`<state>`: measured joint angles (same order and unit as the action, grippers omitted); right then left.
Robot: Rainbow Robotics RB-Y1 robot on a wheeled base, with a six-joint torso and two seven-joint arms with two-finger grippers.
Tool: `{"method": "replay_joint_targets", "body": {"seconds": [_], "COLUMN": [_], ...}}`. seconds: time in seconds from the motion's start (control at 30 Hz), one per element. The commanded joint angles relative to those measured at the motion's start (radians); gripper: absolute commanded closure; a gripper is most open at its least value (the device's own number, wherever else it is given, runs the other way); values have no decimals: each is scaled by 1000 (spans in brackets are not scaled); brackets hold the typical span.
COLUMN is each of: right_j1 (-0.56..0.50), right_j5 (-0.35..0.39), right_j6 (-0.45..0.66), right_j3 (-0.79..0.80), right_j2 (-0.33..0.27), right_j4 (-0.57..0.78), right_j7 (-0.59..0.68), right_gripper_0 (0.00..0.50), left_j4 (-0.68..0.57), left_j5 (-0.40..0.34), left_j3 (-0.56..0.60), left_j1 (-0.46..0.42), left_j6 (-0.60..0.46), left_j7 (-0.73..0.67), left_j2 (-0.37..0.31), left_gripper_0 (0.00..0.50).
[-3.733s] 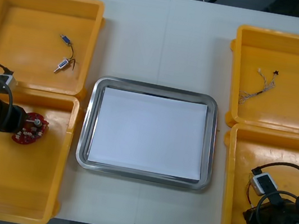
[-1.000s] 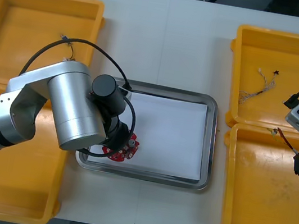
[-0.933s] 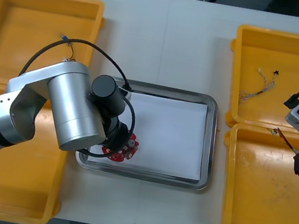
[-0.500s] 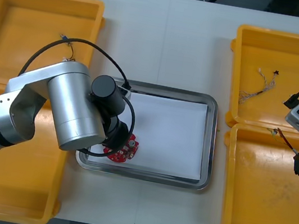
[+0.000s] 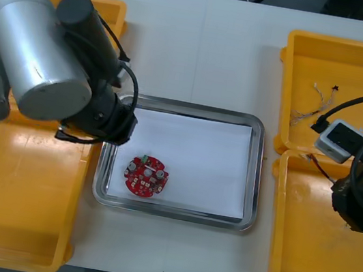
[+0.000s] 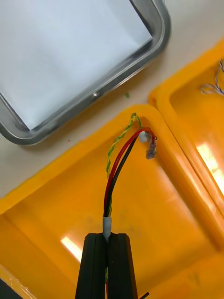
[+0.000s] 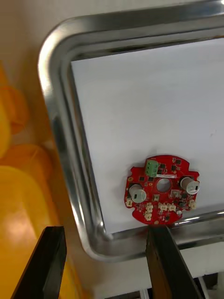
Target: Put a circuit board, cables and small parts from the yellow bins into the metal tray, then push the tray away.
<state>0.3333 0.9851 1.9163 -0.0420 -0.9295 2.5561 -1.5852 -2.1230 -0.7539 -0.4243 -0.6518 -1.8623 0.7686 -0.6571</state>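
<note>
Circuit board (image 5: 146,177) was deposited at tray's (image 5: 189,107) 7 o'clock, left gripper (image 7: 103,233) spread wide; cable (image 6: 119,173) was clamped in right gripper (image 6: 107,240), apparently tray-bound.

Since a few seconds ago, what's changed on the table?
The left gripper carried the circuit board from the near left bin into the metal tray, let it go and pulled back, open. The right gripper took a cable from the near right bin and raised it. Tray, bins and far right cable stayed put.
</note>
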Motion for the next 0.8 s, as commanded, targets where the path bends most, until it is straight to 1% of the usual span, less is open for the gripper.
{"method": "replay_joint_targets", "body": {"seconds": [0.03, 0.13, 0.23, 0.27, 0.37, 0.4, 0.5, 0.57, 0.6, 0.63, 0.7, 0.8], "right_j1": [176, 237, 317, 326, 383, 392, 438, 451, 466, 466, 484, 492], "right_j5": [-19, -28, -39, -39, -46, -51, -92, -112, -146, -146, -192, -230], "right_j6": [0, 1, 3, 3, 3, 3, 0, -3, -6, -6, -10, -11], "right_j3": [-184, -249, -326, -337, -392, -404, -467, -489, -521, -521, -565, -598], "right_j2": [-25, 8, 78, 90, 161, 173, 232, 248, 270, 270, 299, 317], "right_j4": [-16, -42, -103, -116, -182, -192, -226, -232, -241, -241, -264, -278], "right_j7": [17, 17, 10, 8, -10, -13, -44, -76, -124, -124, -188, -228], "right_gripper_0": [500, 500, 500, 500, 500, 500, 500, 500, 500, 500, 500, 500], "left_j4": [-38, -26, 24, 31, 78, 87, 146, 175, 221, 221, 301, 365], "left_j5": [-41, -41, -39, -39, -28, -28, -28, -28, -28, -28, -21, -18], "left_j3": [133, 170, 217, 225, 265, 271, 309, 320, 329, 329, 331, 331], "left_j1": [-32, -32, -32, -32, -32, -32, -39, -45, -60, -60, -100, -140], "left_j6": [-58, -58, -58, -58, -58, -58, -49, -38, -18, -18, 3, 17], "left_j7": [115, 156, 215, 225, 288, 299, 362, 379, 406, 406, 420, 419], "left_j2": [-9, -26, -49, -53, -72, -73, -87, -87, -87, -87, -87, -82], "left_gripper_0": [0, 0, 0, 0, 0, 0, 0, 0, 0, 0, 0, 0]}}
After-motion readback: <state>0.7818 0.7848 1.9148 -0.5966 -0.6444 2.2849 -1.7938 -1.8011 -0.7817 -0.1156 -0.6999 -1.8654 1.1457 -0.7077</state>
